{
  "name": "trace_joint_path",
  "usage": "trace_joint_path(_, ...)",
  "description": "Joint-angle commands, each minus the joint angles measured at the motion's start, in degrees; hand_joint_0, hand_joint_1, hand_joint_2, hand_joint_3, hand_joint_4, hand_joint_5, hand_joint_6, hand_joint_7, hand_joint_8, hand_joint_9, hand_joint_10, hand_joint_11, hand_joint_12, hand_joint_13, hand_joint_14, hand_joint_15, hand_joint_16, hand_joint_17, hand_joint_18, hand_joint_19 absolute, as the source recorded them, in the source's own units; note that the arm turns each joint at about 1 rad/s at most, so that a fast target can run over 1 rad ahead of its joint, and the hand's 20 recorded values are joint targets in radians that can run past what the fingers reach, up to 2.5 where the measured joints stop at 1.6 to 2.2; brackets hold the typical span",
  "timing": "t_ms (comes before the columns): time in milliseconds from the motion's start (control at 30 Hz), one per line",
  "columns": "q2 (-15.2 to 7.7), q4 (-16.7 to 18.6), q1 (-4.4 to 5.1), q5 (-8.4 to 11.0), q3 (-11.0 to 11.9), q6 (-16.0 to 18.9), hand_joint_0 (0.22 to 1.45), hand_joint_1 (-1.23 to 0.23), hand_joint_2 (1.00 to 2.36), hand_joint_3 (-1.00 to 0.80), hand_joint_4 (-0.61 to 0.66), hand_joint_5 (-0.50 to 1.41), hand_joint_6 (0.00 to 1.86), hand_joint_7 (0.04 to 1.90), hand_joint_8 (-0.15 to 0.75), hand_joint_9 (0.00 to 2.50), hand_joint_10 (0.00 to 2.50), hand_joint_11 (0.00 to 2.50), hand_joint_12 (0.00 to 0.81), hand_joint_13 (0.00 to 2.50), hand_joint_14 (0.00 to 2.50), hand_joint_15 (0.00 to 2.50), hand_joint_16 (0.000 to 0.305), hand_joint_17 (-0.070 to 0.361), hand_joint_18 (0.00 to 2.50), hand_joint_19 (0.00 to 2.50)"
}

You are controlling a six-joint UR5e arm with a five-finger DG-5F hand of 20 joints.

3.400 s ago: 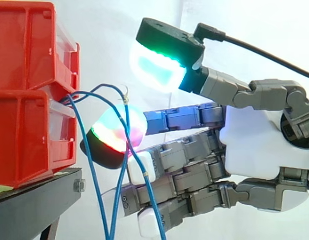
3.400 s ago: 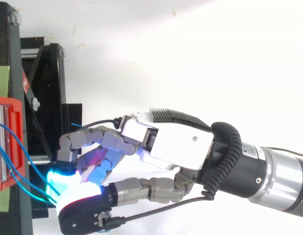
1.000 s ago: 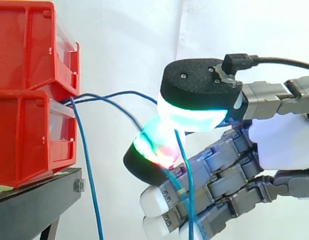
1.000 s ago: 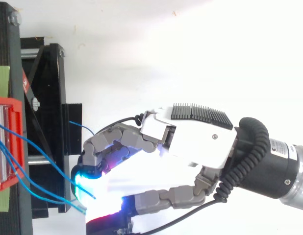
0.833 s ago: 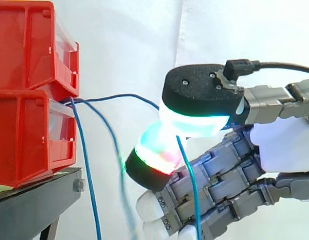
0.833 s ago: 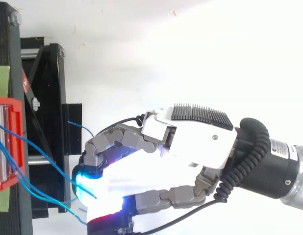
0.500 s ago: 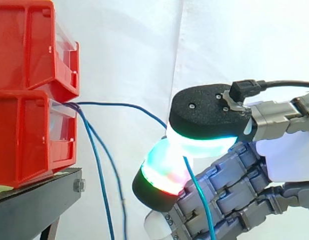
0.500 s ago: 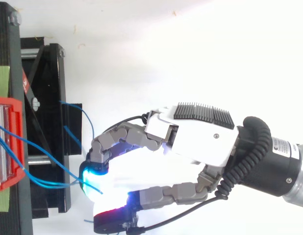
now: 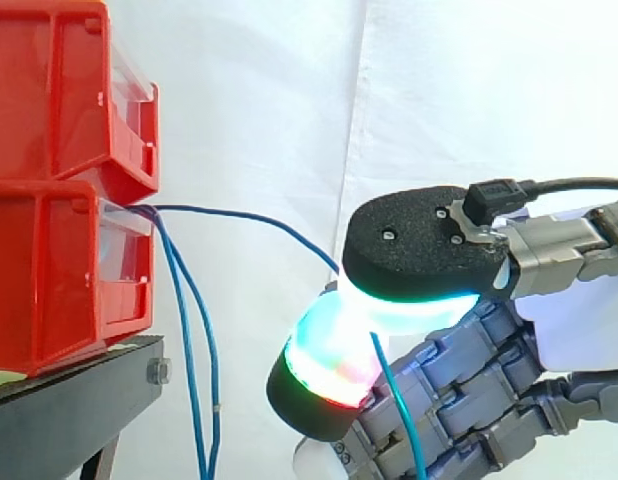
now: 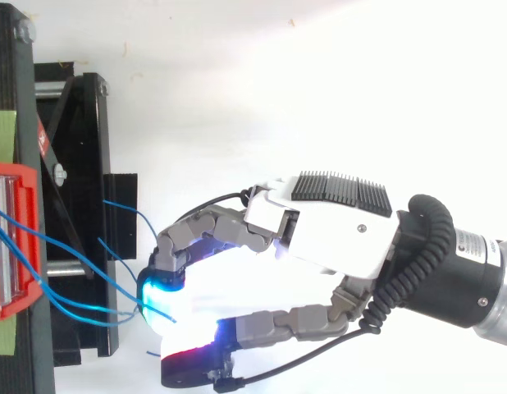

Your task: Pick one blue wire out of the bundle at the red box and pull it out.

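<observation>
2 stacked red bins [image 9: 49, 190], blue wires [image 9: 186, 330] out of the lower, 1 wire [image 9: 239, 212] pinched in the robot hand [image 10: 335, 234]

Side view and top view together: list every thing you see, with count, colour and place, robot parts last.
red bins: two, red, stacked at left.
black stand: one, black, under the bins.
pinched blue wire: one, blue, from the lower bin to the hand.
loose blue wires: at least two, blue, hanging from the lower bin.
white curtain: one, white, behind.
hand: one, grey and white, at right, pads pinching one wire.
</observation>
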Motion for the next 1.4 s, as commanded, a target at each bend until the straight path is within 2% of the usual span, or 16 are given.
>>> trace_joint_path(0,0.1,0.0,0.0,-0.01,-0.1,0.0,0.58,-0.89,1.01,0.04,-0.16,-0.02,0.86,0.91,0.309,0.72,0.0,0.12,0.482,0.59,0.01,0.3,0.071,0.16,0.59,0.21)
trace_joint_path(567,0.1,0.1,0.0,-0.01,-0.1,0.0,0.58,-0.89,1.01,0.03,-0.13,-0.02,0.86,0.9,0.326,0.77,0.0,0.14,0.483,0.62,0.01,0.31,0.068,0.152,0.57,0.23)
trace_joint_path(700,0.1,0.1,0.0,-0.01,-0.2,0.0,0.58,-0.88,1.01,0.04,-0.12,-0.02,0.86,0.92,0.339,0.85,0.0,0.19,0.49,0.7,0.01,0.36,0.066,0.148,0.62,0.28)
trace_joint_path(1367,0.1,0.1,0.0,-0.01,-0.2,0.0,0.59,-0.88,1.01,0.05,-0.11,-0.02,0.86,0.92,0.343,0.9,0.0,0.2,0.485,0.7,0.01,0.36,0.064,0.144,0.63,0.26)
